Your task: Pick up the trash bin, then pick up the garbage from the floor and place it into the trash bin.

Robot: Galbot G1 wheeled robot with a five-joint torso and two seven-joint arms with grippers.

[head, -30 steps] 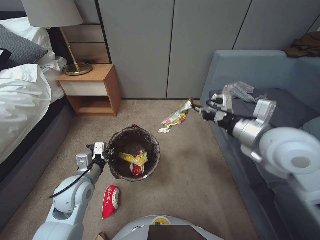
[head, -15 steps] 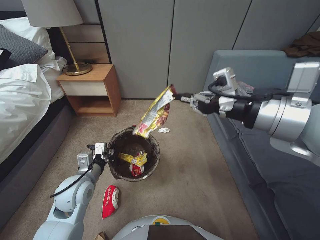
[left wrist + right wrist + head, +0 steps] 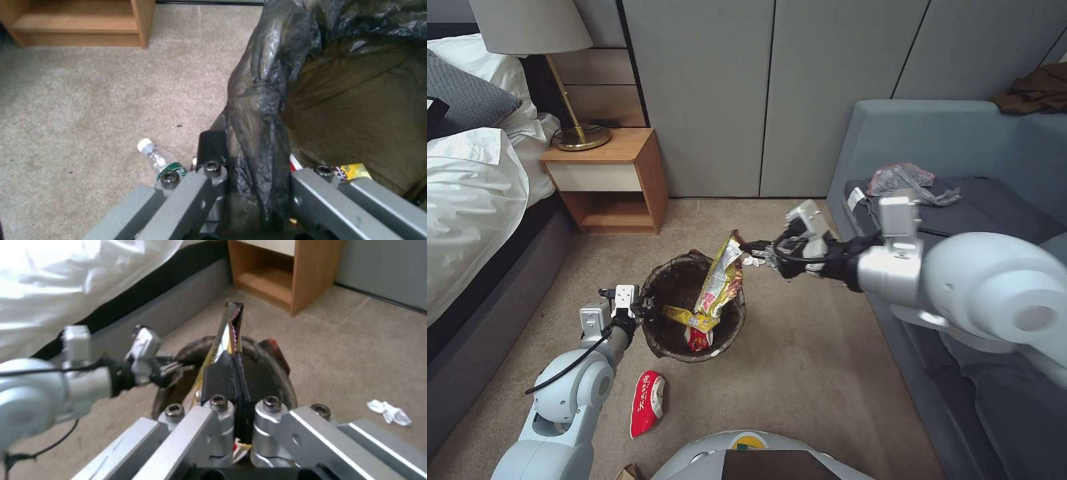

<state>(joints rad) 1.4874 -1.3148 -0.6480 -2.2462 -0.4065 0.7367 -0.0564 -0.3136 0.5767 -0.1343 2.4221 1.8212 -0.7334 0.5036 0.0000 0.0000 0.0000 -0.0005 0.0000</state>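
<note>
Head view shows the task partly done. The left end effector [image 3: 639,311] is clamped on the bag-lined rim of the trash bin [image 3: 662,339], which sits on the carpet with a yellow wrapper [image 3: 688,316] and a red packet [image 3: 699,340] already inside. The right end effector [image 3: 758,252] pinches the top edge of a yellow-and-red snack bag [image 3: 720,280], whose lower end hangs inside the bin's mouth; I judge it ready to let go but not yet dropped. Left on the floor: a red-and-white packet [image 3: 646,402] near the robot's base, a white tissue wad [image 3: 752,261] beyond the bin, and a clear bottle [image 3: 156,159] beside the bin in the left wrist view.
</note>
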